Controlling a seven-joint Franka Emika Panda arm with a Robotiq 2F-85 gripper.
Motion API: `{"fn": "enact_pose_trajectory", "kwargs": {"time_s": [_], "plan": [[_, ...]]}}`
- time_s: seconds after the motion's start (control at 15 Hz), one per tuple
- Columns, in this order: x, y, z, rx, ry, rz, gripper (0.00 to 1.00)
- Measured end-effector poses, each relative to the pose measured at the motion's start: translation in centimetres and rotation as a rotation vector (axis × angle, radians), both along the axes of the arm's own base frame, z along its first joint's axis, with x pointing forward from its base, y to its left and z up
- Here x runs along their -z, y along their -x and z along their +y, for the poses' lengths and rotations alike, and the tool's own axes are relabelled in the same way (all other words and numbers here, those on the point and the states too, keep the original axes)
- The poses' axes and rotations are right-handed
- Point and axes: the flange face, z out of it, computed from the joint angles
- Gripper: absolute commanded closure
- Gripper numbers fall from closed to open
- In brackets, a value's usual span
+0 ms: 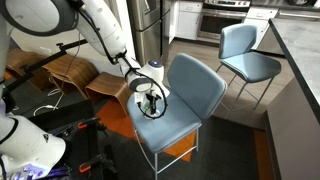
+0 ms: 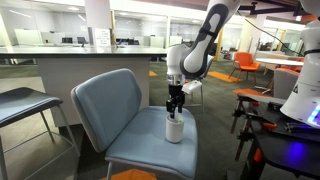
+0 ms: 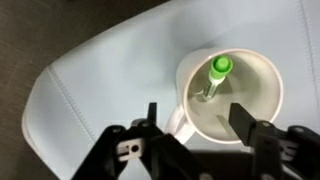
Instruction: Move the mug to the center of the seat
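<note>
On the wide blue-grey padded seat [image 2: 140, 148], the small white ceramic-looking mug [image 2: 175, 130] stands upright. It is off-centre, close to the edge that faces the white robot arm [image 2: 205, 40]. Something small and bright green [image 3: 219, 67] sits inside the mug; it looks like a marker or pen.

The black two-fingered tool [image 2: 176, 110] hangs straight above the mug with its jaws released. In the wrist view the tool [image 3: 195, 122] straddles one side of the rim. One finger is over the hollow of the mug [image 3: 250, 75], and the other is outside the wall, over the seat [image 3: 90, 90]. Whether the fingers touch the mug yet cannot be told. In an exterior view the tool [image 1: 150, 102] hides most of the mug.

The mug looks rigid and light, well within what this tool can carry. Its glazed wall is likely slick, though, and it would chip or crack if dropped or squeezed askew. Pinching the wall at the rim, as the jaws now line up, seems the soundest hold, provided they close gently and low enough on the wall to keep the mug from swinging.

The padded surface gives, so the mug may tip when set down. It would be wise to lower it flat at the seat's middle before letting go. The jaws appear to be still opening, with the move to the centre not yet made.
</note>
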Motion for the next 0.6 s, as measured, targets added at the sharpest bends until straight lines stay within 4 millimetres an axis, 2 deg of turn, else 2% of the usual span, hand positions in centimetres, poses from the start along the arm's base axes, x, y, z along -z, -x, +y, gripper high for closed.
{"fn": "enact_pose_trajectory", "kwargs": {"time_s": [0.2, 0.6], "plan": [[-2.2, 0.2, 0.0, -0.062, -0.025, 0.028, 0.00], [-9.1, 0.8, -0.3, -0.208, -0.082, 0.074, 0.00]]}}
